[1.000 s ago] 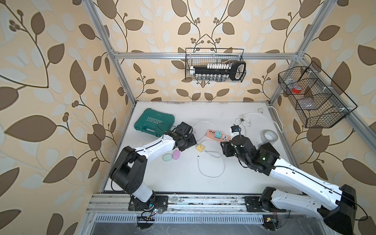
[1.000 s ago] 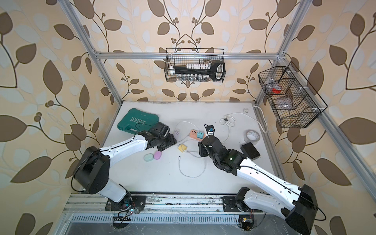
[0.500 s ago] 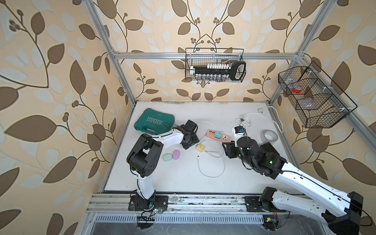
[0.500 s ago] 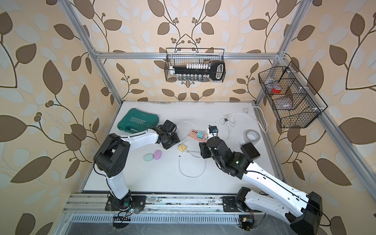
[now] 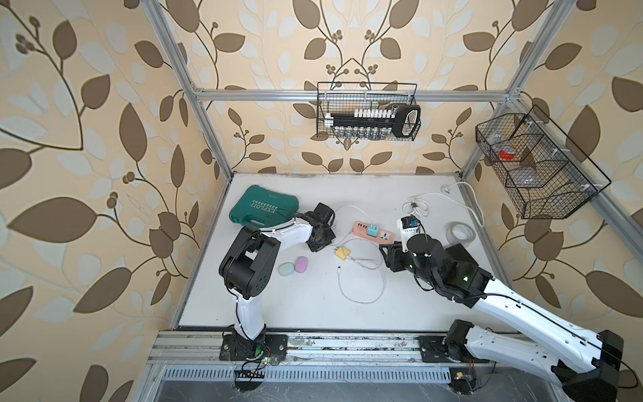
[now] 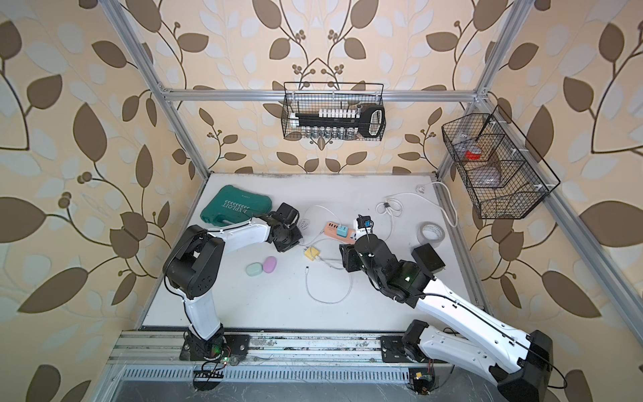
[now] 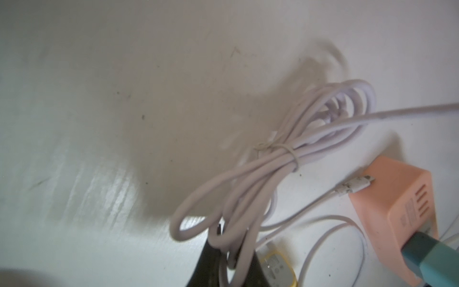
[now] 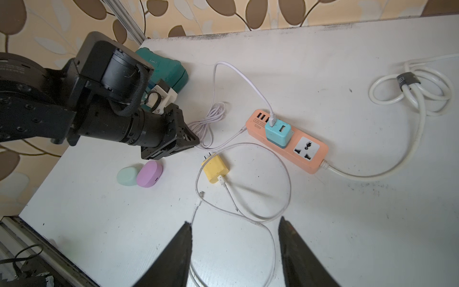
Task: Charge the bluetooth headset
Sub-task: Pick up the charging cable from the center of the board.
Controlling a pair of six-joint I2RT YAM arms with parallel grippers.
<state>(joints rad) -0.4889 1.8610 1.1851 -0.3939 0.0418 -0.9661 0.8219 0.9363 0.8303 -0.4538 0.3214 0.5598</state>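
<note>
Left pincer (image 7: 224, 248) pinched narrow on a loop of the tied white cable bundle (image 7: 275, 159). A second ago it stood open, and the arm's elbow has since folded upward. Right pincer (image 8: 233, 221) half-spread and empty above the loose thin cable (image 8: 289, 188). Headset: mint case (image 8: 126, 176) and lilac case (image 8: 149, 174), smooth oval pebbles, touching each other on the white surface (image 8: 347, 223) near the boxy yellow charger (image 8: 215, 169).

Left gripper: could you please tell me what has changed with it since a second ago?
The left arm folded upward while the left gripper, moving down and sideways, shut on the bundled white cable. The right gripper stayed open above the loose cable; the purple case, green case and yellow charger did not move.
</note>
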